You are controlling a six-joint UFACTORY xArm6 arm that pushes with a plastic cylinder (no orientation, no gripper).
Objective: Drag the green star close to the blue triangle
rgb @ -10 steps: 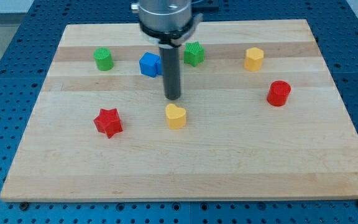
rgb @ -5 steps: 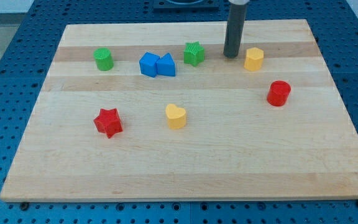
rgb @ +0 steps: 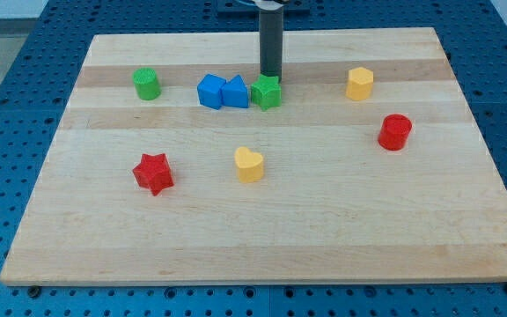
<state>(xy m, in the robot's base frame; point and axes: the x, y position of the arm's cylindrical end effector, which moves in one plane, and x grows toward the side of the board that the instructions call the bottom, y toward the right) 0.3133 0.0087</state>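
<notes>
The green star (rgb: 267,92) sits in the upper middle of the wooden board (rgb: 324,220). It touches or nearly touches the right side of the blue triangle (rgb: 235,92). A second blue block (rgb: 210,92), a cube, lies against the triangle's left side. My tip (rgb: 271,76) is just above the green star, at its top edge; the dark rod rises from there to the view's top.
A green cylinder (rgb: 147,84) stands at the upper left. A yellow hexagon (rgb: 359,84) is at the upper right, a red cylinder (rgb: 395,132) below it. A yellow heart (rgb: 248,164) and a red star (rgb: 153,173) lie toward the middle left.
My tip went from the board's middle up to the right of the green star, then left to its top edge. The green star slid down and left, up to the blue triangle.
</notes>
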